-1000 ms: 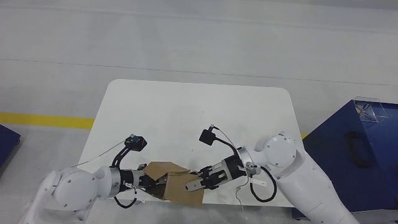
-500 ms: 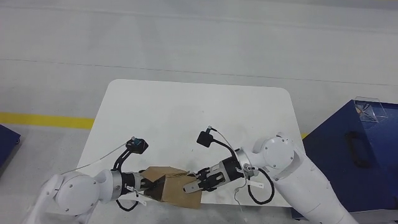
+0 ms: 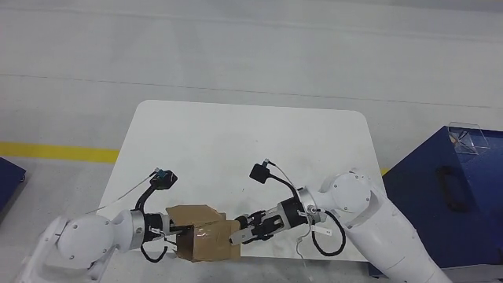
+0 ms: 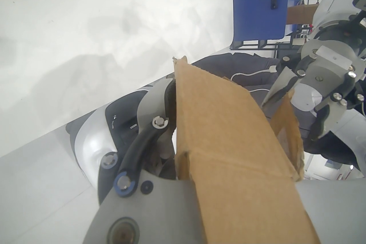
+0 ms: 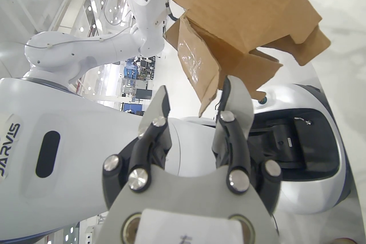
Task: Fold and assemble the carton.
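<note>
pinches one wall of the carton (image 3: 206, 238) in the left gripper (image 3: 176, 234), over the near part of the table (image 3: 236, 141); half opened, long axis lying across, toward the other arm. shows the right gripper (image 5: 196, 86) with jaws spread, facing the open end. finds the loose taped flap (image 5: 197, 67) with its tip just between these jaws, close to one side, contact not sure. probably needs only a short push straight ahead to fold this flap inward; right arm clearly the nearer one.
</note>
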`<move>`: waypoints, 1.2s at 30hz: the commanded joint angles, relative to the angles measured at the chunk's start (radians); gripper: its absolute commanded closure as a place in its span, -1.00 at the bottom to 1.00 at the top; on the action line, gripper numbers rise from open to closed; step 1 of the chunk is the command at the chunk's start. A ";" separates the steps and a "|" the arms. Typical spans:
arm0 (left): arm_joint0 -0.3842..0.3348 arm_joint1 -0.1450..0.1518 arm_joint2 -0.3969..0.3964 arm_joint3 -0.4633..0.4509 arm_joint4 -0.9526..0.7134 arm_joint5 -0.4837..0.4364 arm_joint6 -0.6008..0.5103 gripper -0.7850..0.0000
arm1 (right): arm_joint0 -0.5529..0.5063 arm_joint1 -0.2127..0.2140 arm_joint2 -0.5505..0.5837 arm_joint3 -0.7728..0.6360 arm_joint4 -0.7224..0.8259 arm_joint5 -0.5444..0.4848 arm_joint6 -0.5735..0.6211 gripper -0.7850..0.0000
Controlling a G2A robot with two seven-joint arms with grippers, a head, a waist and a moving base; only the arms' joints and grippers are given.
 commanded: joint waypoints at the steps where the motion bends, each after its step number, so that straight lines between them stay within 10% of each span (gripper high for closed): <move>1: 0.005 0.000 -0.003 0.013 0.004 0.014 0.024 1.00 | -0.007 0.002 0.002 0.005 -0.016 0.011 -0.010 -1.00; 11: -0.153 -0.024 0.038 0.328 -0.526 0.387 -0.076 1.00 | -0.122 0.043 0.231 -0.049 -0.008 0.067 -0.165 -1.00; 36: -0.124 -0.041 0.068 0.354 -0.852 0.274 -0.015 1.00 | -0.101 0.020 0.089 -0.039 -0.227 0.187 -0.382 -1.00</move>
